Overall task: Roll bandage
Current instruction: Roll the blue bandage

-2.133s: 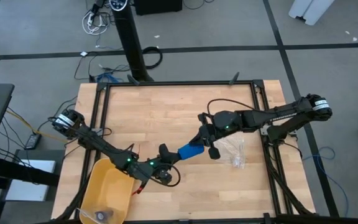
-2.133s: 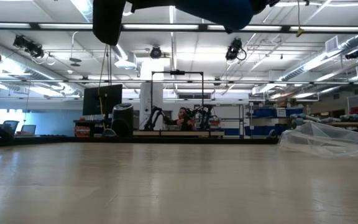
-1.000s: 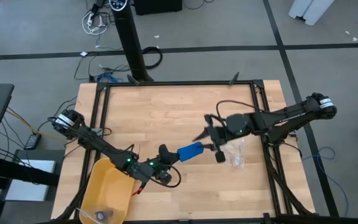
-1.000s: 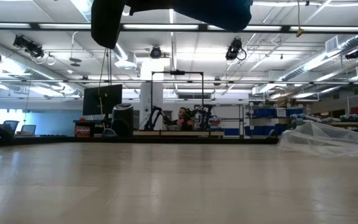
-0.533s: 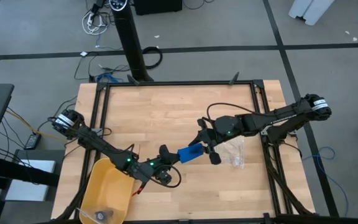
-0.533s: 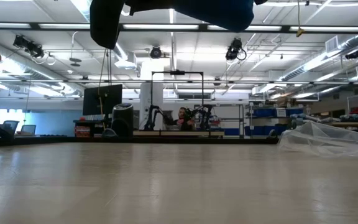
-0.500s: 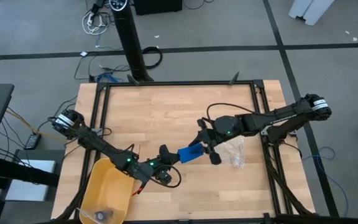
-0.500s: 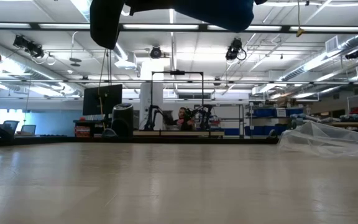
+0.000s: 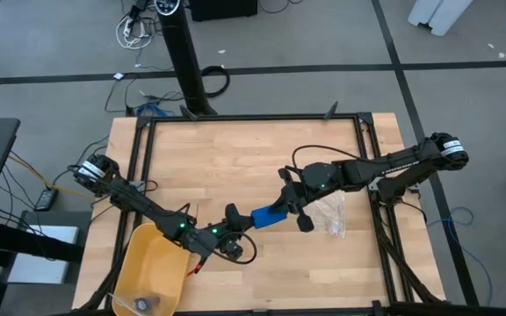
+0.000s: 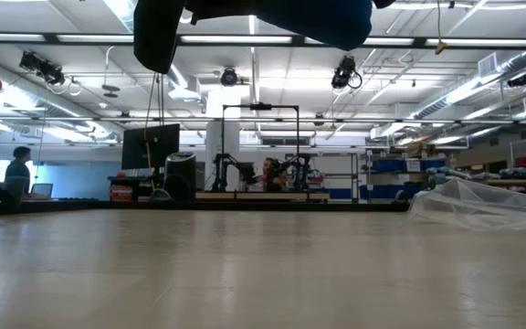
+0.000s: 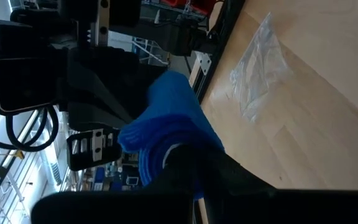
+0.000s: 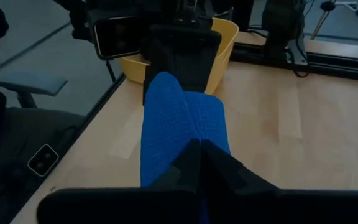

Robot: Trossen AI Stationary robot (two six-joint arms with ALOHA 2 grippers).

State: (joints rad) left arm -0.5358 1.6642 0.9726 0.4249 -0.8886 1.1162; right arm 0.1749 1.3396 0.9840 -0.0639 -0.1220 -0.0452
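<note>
The bright blue bandage (image 9: 266,216) hangs in the air over the table's middle, stretched as a short thick band between my two grippers. My left gripper (image 9: 238,220) is shut on its left end, beside the yellow bin (image 9: 148,263). My right gripper (image 9: 282,208) is shut on its right end. In the right wrist view the bandage (image 12: 179,118) runs from my right fingers to the left gripper (image 12: 182,56). The low view shows the bandage (image 10: 322,23) at the picture's top, well above the tabletop. My left gripper pinches the bandage's bunched left end (image 11: 157,149) between its two fingers, coming nearly level from the table's left. That end is lifted clear of the table. My right gripper pinches the bandage's right end (image 12: 182,140) between its shut fingers, several layers thick. It comes from the table's right, slanting slightly down. The band is lifted clear.
A clear crinkled plastic bag (image 9: 330,215) lies on the table just right of the right gripper. The yellow bin stands at the table's near left corner with a small thing inside. Bare wood stretches across the table's far half (image 9: 235,149).
My right gripper has moved toward the table's left and slightly down to the bandage's right end, with its fingers spread, and has shut on it. The bandage stays in the air, held still at its left end.
</note>
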